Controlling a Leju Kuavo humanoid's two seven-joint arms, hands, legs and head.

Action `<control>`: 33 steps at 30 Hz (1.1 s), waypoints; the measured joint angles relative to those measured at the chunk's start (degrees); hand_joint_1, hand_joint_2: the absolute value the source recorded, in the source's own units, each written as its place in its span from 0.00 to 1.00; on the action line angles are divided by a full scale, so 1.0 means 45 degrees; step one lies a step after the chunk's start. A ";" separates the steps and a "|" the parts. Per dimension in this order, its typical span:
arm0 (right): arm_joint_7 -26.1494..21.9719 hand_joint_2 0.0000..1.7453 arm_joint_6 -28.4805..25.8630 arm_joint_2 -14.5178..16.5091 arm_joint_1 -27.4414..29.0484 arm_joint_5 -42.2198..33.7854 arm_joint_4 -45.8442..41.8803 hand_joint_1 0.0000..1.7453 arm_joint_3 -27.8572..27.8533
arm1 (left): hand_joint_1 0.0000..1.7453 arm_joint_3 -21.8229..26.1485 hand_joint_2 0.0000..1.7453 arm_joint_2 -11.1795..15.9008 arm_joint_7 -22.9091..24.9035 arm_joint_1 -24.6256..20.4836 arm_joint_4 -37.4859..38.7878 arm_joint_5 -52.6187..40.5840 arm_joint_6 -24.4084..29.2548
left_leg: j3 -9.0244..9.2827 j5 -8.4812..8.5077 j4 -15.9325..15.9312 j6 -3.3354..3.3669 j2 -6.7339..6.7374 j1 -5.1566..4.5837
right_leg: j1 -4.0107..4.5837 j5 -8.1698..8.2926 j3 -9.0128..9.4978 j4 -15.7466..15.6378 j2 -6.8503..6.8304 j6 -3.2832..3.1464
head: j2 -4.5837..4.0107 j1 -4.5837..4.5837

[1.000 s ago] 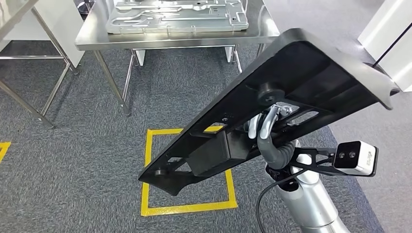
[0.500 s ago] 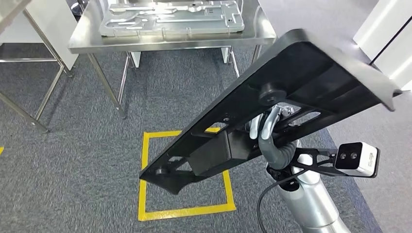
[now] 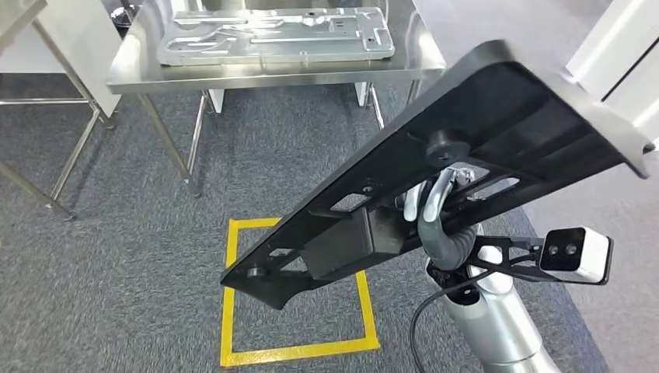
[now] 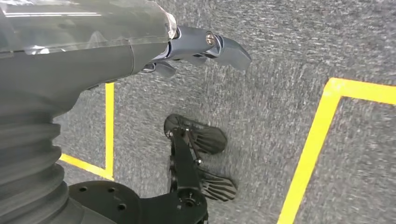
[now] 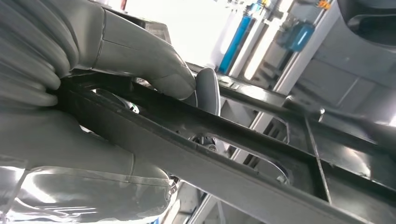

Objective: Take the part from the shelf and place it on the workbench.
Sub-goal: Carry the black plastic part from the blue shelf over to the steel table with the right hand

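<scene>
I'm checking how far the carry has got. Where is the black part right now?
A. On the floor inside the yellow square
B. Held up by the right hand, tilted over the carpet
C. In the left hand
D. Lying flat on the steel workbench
B: the right hand grips the black part from below, tilted above the carpet, short of the workbench.

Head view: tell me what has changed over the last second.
The whole picture has shifted, so the camera moved, not the things: the steel workbench and the yellow floor square sit slightly differently in frame. The right hand still grips the black part from underneath, tilted as before. The silver part still lies on the workbench.
</scene>
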 joint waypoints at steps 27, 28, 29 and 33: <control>0.0092 1.00 -0.0029 -0.0159 0.0068 -0.0129 -0.0209 1.00 -0.0094 | 0.00 -0.0010 1.00 0.0095 -0.0089 0.0152 0.0012 0.0013 -0.0022 | -0.0208 0.0170 0.0040 0.0348 -0.0109 -0.0020 | -0.0189 -0.0854 -0.0664 0.1318 0.0037 0.0363 | 0.0000 0.0005; 0.0090 1.00 -0.0044 -0.0177 0.0078 -0.0128 -0.0214 1.00 -0.0102 | 0.00 -0.0015 1.00 0.0091 -0.0090 0.0139 0.0012 0.0008 -0.0024 | -0.0067 0.0024 0.0024 0.0287 -0.0119 -0.0036 | -0.0155 -0.0184 -0.0536 0.0643 0.0012 0.0277 | 0.0000 0.0006; 0.0090 1.00 -0.0064 -0.0191 0.0094 -0.0120 -0.0227 1.00 -0.0110 | 0.00 -0.0021 1.00 0.0090 -0.0089 0.0110 0.0013 0.0005 -0.0027 | 0.0041 -0.0105 -0.0027 0.0213 -0.0123 -0.0054 | -0.0114 0.0303 -0.0445 0.0200 -0.0003 0.0186 | 0.0000 0.0005; 0.0080 1.00 -0.0142 -0.0215 0.0132 -0.0078 -0.0296 1.00 -0.0148 | 0.00 -0.0069 1.00 0.0103 -0.0089 0.0024 0.0015 0.0002 -0.0030 | 0.0209 -0.0121 0.0403 -0.0053 -0.0107 -0.0057 | -0.0105 0.0346 -0.0002 -0.0168 0.0050 -0.0195 | 0.0000 0.0000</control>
